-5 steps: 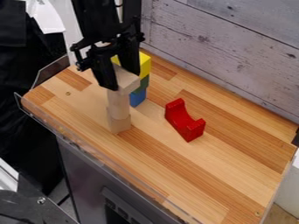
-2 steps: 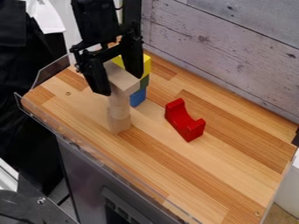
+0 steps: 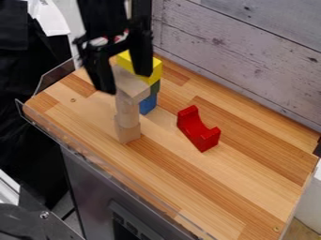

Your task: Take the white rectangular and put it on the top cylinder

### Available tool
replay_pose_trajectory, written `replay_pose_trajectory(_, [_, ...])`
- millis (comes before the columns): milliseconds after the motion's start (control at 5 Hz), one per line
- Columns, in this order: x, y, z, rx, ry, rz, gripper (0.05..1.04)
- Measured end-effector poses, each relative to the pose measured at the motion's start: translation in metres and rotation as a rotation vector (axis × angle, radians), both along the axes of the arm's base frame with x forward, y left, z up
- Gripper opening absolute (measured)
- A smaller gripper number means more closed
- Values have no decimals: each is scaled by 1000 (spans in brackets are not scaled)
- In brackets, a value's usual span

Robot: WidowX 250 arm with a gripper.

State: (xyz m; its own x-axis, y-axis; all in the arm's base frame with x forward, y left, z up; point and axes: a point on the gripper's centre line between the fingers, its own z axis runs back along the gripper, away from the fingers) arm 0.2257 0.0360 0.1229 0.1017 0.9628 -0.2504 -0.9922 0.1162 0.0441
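The tool (image 3: 127, 83) hangs with its fingers well apart, gripping nothing. Just beneath it, the pale rectangular wooden block (image 3: 133, 87) lies across the top of the upright wooden cylinder (image 3: 128, 111), which stands on a lower wooden block (image 3: 128, 134) on the counter (image 3: 238, 187). Slightly right of the tool's middle and behind this stack, a yellow block (image 3: 155, 70) sits above a green block (image 3: 155, 87) and a blue block (image 3: 148, 104). Well right of and below the tool lies a red block with a curved hollow (image 3: 199, 130).
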Motion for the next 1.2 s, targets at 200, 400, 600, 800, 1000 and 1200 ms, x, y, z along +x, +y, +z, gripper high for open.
replay_pose_trajectory(200, [-6, -19, 21, 51, -21, -37, 999])
replay_pose_trajectory(400, [-5, -49, 32, 81, -19, -118, 999])
replay_pose_trajectory(600, [-9, -80, 28, 80, -44, -143, 999])
replay_pose_trajectory(800, [-10, -103, 10, 86, -104, -114, 999])
replay_pose_trajectory(1000, [2, -119, -1, 106, -147, -107, 999])
replay_pose_trajectory(1200, [2, -120, -2, 109, -150, -110, 999])
